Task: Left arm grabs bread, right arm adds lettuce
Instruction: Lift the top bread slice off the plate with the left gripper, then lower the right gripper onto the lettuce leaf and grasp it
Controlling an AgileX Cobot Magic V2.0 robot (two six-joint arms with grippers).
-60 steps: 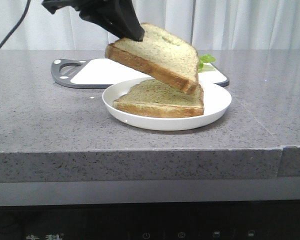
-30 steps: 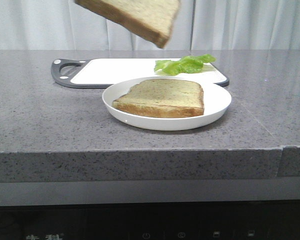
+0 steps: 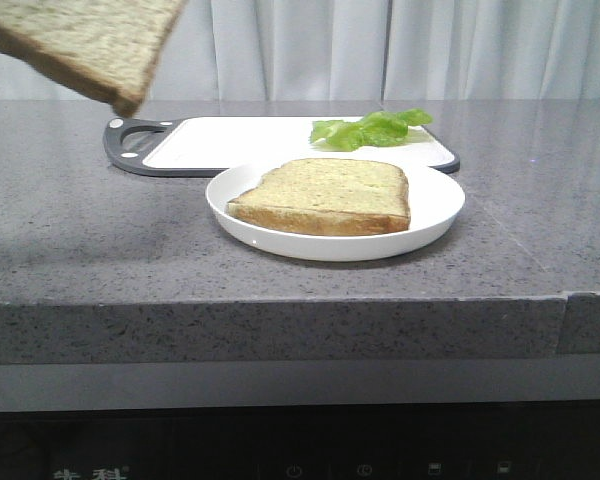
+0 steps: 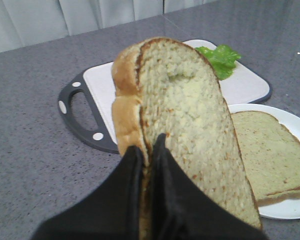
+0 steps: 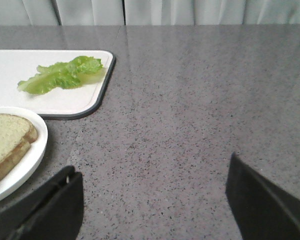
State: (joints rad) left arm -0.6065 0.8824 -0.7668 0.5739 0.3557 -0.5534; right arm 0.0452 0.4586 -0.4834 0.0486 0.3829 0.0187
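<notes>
Bread [image 3: 85, 42] now top-left in front view, shifted left since 0.5 s ago, cut off by frame edge, well above tabletop [image 3: 100, 250]. Left pincer [image 4: 149, 155] clamped on its crust edge; not visible from front. Second slice on plate [image 3: 435, 215], centre. Lettuce [image 3: 372, 129] on cutting board [image 3: 230, 145], far right. Right pincer [image 5: 155, 200] wide apart, empty, bare tabletop beneath.

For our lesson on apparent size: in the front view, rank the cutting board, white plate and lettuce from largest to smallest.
1. Cutting board, widest
2. White plate, nearer the camera, so less sure
3. Lettuce, clearly smallest
</notes>
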